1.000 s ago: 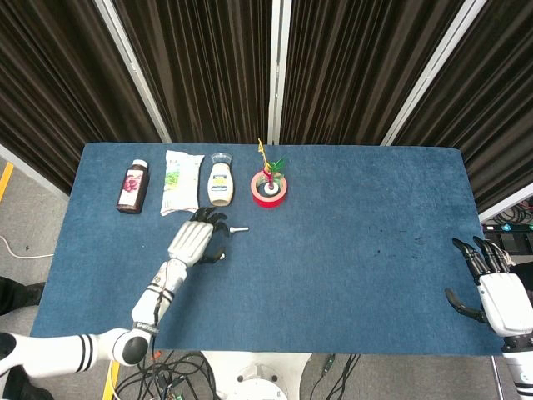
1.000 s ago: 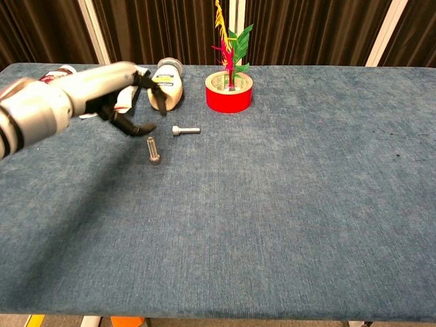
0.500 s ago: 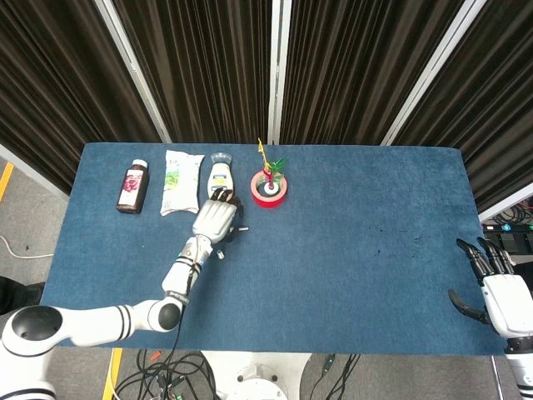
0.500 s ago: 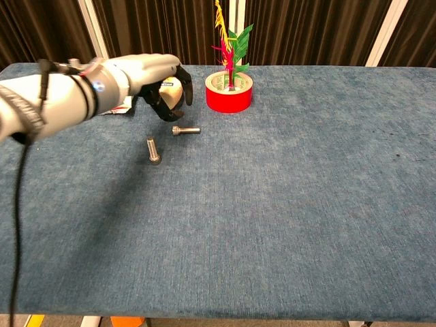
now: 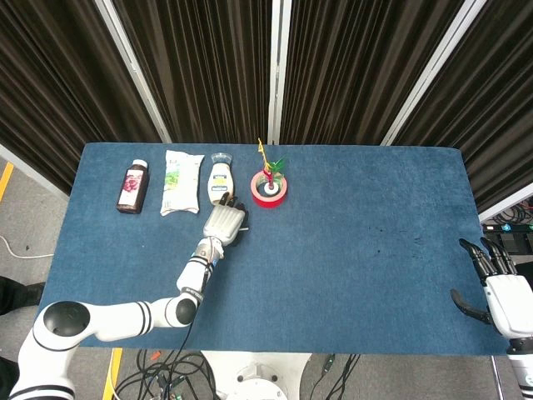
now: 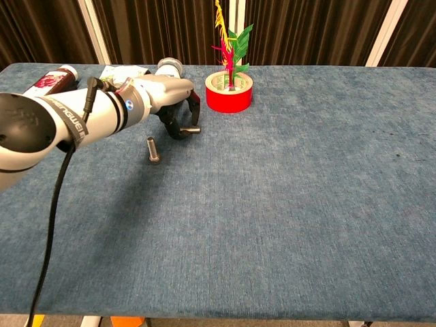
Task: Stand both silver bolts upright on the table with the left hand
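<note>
One silver bolt (image 6: 153,150) stands upright on the blue table (image 6: 286,204), left of centre. The second silver bolt (image 6: 193,129) lies flat a little farther back, and only its shaft end shows. My left hand (image 6: 174,105) hangs right over this second bolt, with thumb and fingers curved down on either side of it and still apart. In the head view the left hand (image 5: 225,223) covers all but the end of the second bolt. My right hand (image 5: 500,293) stays off the table's right edge, fingers spread, holding nothing.
A red tape roll (image 6: 229,92) with a plastic plant in it stands just behind and right of the left hand. Along the back left lie a mayonnaise bottle (image 5: 220,179), a snack packet (image 5: 181,181) and a dark bottle (image 5: 132,186).
My left hand has swung right and forward, from beside the nearer bolt to over the farther bolt, and come down around it. The right hand has hardly moved at the table's edge.
</note>
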You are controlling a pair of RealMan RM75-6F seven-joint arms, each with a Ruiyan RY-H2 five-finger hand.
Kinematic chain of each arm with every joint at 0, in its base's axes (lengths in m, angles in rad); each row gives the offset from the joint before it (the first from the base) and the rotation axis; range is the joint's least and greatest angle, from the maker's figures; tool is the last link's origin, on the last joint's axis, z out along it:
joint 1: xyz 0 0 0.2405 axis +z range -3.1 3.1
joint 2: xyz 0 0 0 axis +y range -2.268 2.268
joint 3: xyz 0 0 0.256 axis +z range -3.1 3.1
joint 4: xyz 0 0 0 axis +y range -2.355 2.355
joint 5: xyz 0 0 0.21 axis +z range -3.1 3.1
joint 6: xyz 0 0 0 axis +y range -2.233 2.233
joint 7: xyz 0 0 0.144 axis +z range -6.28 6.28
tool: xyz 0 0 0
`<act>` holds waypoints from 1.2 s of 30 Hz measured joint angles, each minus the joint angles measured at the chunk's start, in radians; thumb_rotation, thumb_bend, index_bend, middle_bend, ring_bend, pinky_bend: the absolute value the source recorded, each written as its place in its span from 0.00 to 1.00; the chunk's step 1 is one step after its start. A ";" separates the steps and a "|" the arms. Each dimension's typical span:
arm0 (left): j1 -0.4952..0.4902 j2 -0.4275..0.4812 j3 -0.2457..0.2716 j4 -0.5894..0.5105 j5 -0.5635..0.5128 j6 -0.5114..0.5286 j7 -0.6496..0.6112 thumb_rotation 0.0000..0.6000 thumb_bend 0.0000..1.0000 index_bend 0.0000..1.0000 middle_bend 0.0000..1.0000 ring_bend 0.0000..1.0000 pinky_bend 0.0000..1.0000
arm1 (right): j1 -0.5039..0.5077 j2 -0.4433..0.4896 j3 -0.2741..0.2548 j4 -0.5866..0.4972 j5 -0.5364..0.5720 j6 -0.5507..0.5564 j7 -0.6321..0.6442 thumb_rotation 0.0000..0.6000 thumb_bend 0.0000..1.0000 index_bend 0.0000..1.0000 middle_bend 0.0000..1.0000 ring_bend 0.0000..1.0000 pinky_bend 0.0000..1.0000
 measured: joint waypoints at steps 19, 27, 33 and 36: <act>-0.008 -0.015 0.026 -0.012 0.042 0.017 -0.027 1.00 0.37 0.46 0.20 0.05 0.00 | -0.006 0.002 0.000 -0.001 0.001 0.004 -0.001 1.00 0.23 0.06 0.15 0.00 0.00; -0.003 -0.043 0.029 0.034 0.075 0.032 -0.048 1.00 0.36 0.49 0.20 0.05 0.00 | -0.007 0.003 0.001 -0.003 0.000 0.004 -0.003 1.00 0.23 0.06 0.15 0.00 0.00; 0.000 -0.059 0.025 0.053 0.093 0.032 -0.062 1.00 0.35 0.51 0.21 0.05 0.00 | -0.008 0.004 0.001 -0.004 0.001 0.004 -0.004 1.00 0.23 0.06 0.15 0.00 0.00; 0.002 -0.062 0.024 0.056 0.100 0.033 -0.062 1.00 0.34 0.51 0.21 0.05 0.00 | -0.008 0.004 0.002 -0.004 0.002 0.004 -0.003 1.00 0.23 0.06 0.15 0.00 0.00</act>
